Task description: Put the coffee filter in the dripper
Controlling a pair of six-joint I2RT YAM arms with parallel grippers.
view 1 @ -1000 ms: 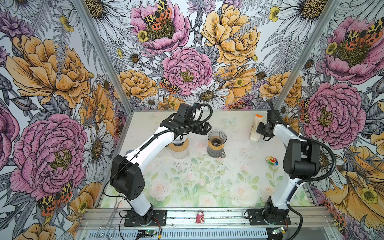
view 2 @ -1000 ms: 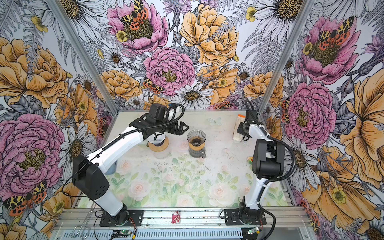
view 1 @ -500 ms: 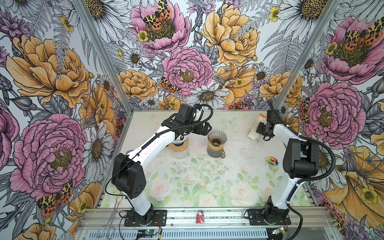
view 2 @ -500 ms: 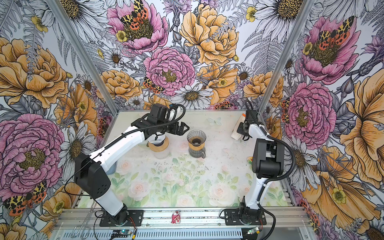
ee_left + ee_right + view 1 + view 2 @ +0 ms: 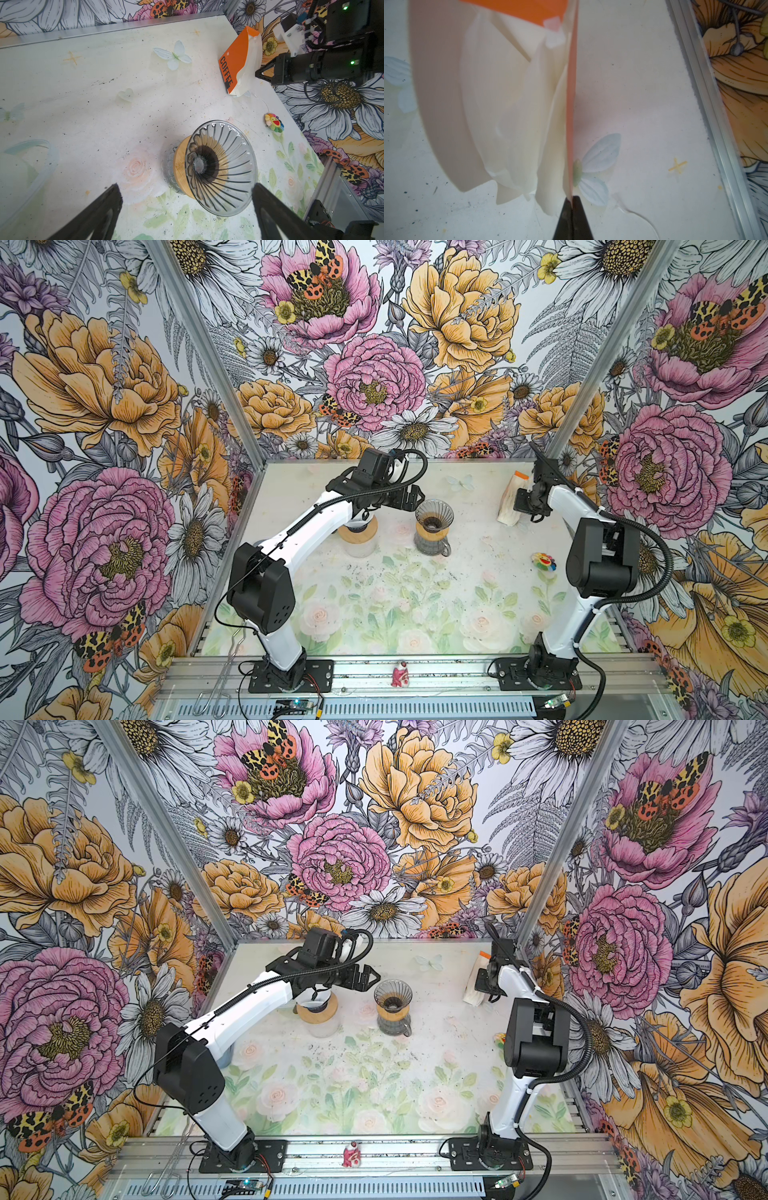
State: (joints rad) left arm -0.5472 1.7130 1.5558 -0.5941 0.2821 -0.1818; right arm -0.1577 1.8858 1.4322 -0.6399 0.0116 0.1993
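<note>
So far, right tool pinches the filter pack edge; left tool gapes empty; dripper holds no filter yet.

The dripper is clear, shiny glass with a wood ring. The coffee filters are thin, matt white paper in an orange card pack.

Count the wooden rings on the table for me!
2. One wooden ring sits under the glass dripper mid-table; a second ring beside it is partly hidden under the left arm.
</note>
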